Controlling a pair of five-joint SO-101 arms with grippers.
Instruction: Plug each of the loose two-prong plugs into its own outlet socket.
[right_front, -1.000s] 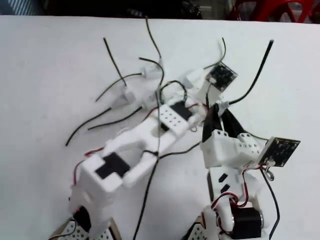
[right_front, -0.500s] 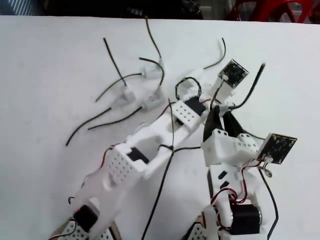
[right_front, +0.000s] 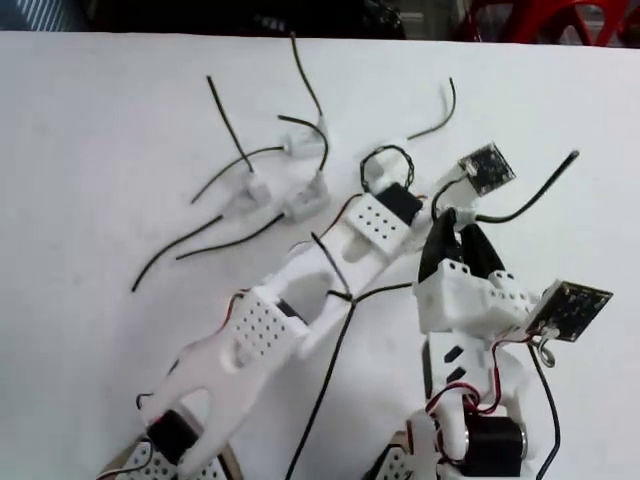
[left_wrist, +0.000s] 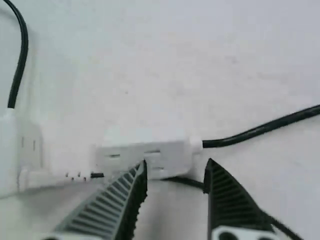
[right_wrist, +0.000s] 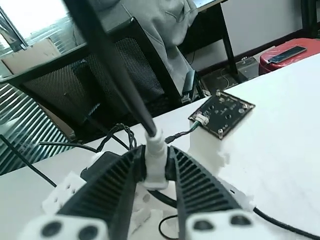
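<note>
White tabletop (right_front: 100, 120), loose black cords (right_front: 230, 130) spread over it. Right jaws clamped on white two-prong plug (right_wrist: 155, 170), long axis upright between them, its thick black lead (right_wrist: 110, 65) running up and away; prongs hidden. Left jaws apart; white outlet socket block (left_wrist: 150, 150) lies on tabletop just ahead of them, long axis crosswise to jaws, slots facing the camera. Judgement: right arm must carry plug to that socket, prongs turned toward slots.
</note>
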